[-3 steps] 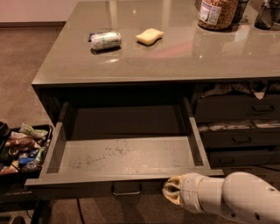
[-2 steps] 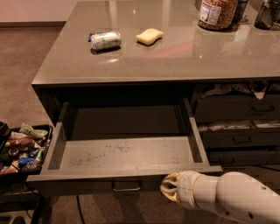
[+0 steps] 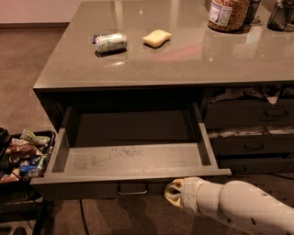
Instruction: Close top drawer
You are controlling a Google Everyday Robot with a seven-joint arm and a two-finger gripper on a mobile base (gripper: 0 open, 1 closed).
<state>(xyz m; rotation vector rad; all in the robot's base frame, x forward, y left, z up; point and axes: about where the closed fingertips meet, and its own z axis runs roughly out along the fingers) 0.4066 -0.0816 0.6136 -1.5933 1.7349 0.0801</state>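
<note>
The top drawer (image 3: 133, 158) is a wide dark grey drawer under the counter, pulled far out, with a pale speckled floor and nothing inside. Its front panel runs along the bottom of the view, with a small metal bail handle (image 3: 132, 189) at its middle. My gripper (image 3: 173, 194) is at the end of the white arm that comes in from the lower right. It sits against the drawer front, just right of the handle and below the drawer's top edge.
On the grey counter (image 3: 183, 55) lie a tipped can (image 3: 110, 42) and a yellow sponge (image 3: 156, 37); a jar (image 3: 228, 13) stands at the back right. Narrower drawers (image 3: 250, 133) with papers are on the right. A bin of snack packets (image 3: 23, 156) is at left.
My gripper and arm have moved left along the drawer front toward the handle. The drawer has gone in a little but is still pulled out.
</note>
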